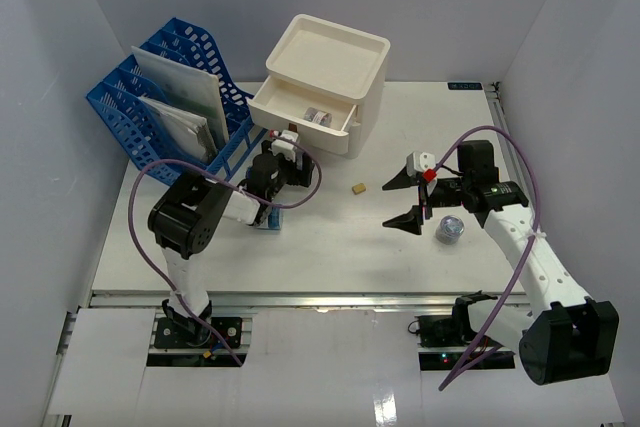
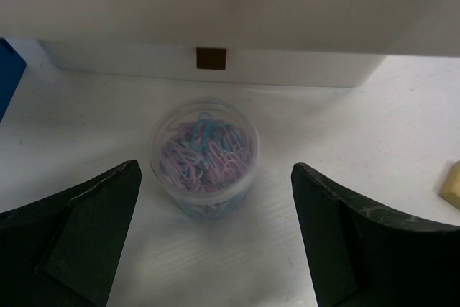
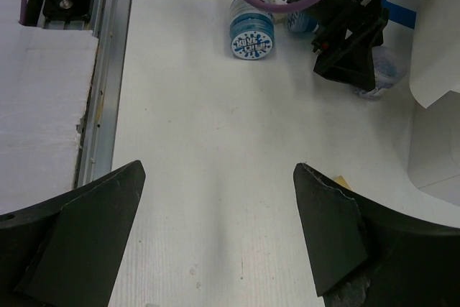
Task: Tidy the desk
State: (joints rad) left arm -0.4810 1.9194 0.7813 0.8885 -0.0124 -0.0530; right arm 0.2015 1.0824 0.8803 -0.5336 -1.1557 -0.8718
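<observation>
The white counter (image 1: 330, 247) spreads out in front of both arms. The left gripper (image 2: 215, 169) gapes wide, a clear tub of paper clips (image 2: 205, 150) standing untouched between its fingers, near the drawer box (image 1: 325, 77). The right gripper (image 3: 219, 169) hangs wide open and empty over the counter.

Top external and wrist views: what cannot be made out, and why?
- Small patterned roll in the white drawer: top view, too small to identify.
- Small tan block: left wrist view, cut off by right edge.
- Blue-and-white round container: right wrist view, pattern too blurred to read.
</observation>
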